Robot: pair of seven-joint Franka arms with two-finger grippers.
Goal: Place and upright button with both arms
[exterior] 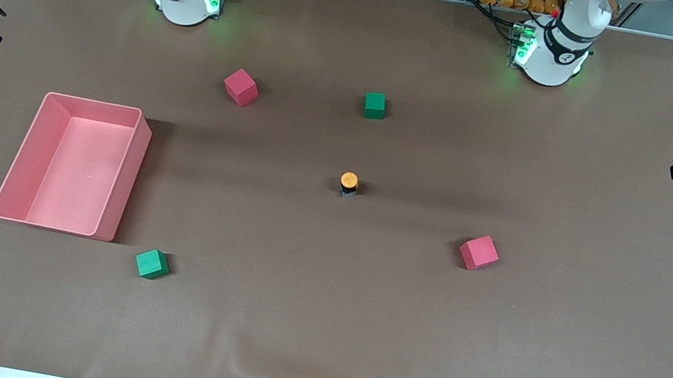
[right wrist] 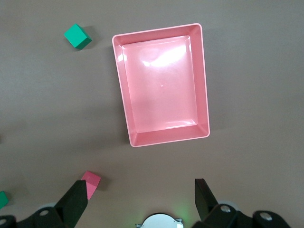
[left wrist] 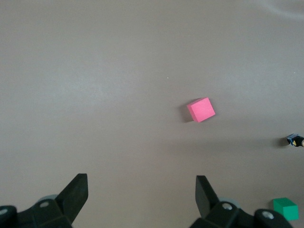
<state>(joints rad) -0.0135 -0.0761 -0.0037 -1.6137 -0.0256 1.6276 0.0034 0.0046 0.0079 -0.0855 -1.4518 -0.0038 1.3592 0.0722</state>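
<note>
Standing on the brown table [exterior: 310,337], the button [exterior: 348,184] sits near the middle, with its orange cap on top and its dark body under it. It looks upright already, but it is small, so I cannot be sure. Nothing is touching it.

To me, the job looks like it has not started, or else it is all done. I cannot tell which from this one moment. If it is still to do, both arms need to come down to the button, and that is all left.

The left gripper [left wrist: 141,194] hangs high over the table, above the part with a red cube [left wrist: 201,109]. Its fingers are spread wide and hold nothing. In the left wrist view the button peeks in at the edge. The right gripper [right wrist: 141,198] hangs high over the right arm's end of the table, above the pink tray [right wrist: 204,80]. Its fingers are spread wide too, and they hold nothing.

The pink tray has nothing in it. One green cube [exterior: 151,264] lies just beside the tray, nearer to the front camera. Another green cube [exterior: 375,105] and another red cube [exterior: 241,87] lie closer to the arms' bases than the button.
</note>
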